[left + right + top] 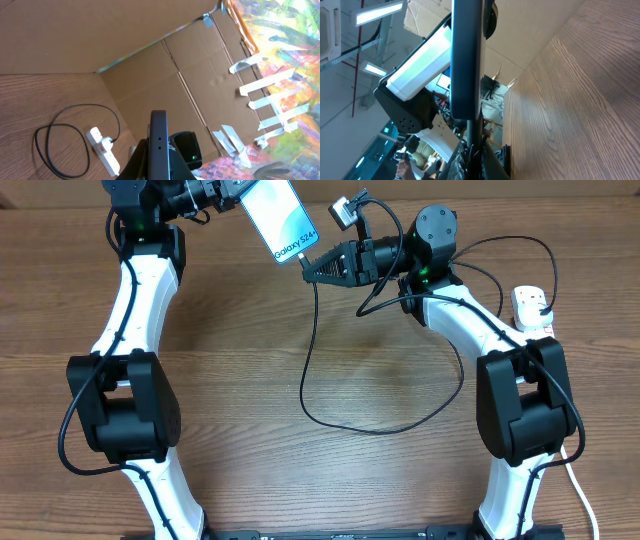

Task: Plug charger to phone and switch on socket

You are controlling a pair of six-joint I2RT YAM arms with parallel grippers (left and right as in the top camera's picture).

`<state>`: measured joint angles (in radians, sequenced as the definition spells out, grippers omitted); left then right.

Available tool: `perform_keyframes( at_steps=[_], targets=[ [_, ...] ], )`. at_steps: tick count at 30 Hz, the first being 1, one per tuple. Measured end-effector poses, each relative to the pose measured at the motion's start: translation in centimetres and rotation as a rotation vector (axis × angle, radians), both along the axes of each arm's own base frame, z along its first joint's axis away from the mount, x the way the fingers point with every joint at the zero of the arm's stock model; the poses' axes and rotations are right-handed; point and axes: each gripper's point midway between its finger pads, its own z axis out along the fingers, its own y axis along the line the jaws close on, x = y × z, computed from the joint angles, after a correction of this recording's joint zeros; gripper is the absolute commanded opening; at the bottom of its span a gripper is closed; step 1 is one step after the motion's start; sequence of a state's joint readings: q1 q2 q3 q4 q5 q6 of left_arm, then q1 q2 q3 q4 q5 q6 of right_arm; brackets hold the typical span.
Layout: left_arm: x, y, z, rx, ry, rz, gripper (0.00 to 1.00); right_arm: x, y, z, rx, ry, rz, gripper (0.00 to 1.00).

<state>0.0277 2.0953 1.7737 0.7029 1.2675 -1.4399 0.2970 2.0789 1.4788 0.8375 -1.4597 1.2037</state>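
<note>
Teal-screened Galaxy S24 phone [275, 218] is held tilted above the wooden surface [250, 380], its upper end clenched in the left end effector [235, 192]. At the phone's lower edge, the right end effector [308, 268] is clenched on the connector end of the black charger [304, 380]. Whether the tip sits in the port cannot be told. From there the cable drops and makes 1 wide loop over the surface below the phone. The white power strip [530, 308] lies well to the phone's right, beside the right arm, and the cable's far end meets it.
</note>
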Motion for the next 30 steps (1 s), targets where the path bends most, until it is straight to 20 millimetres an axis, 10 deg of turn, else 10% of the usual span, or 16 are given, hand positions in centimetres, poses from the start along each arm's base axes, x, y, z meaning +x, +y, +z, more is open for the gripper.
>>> perform_keyframes(
  at_steps=[30],
  targets=[
    [-0.43,-0.56,-0.12,0.008,-0.003,-0.027,0.04,-0.42,-0.09,-0.13,-0.007,-0.002,0.025,0.04]
  ],
)
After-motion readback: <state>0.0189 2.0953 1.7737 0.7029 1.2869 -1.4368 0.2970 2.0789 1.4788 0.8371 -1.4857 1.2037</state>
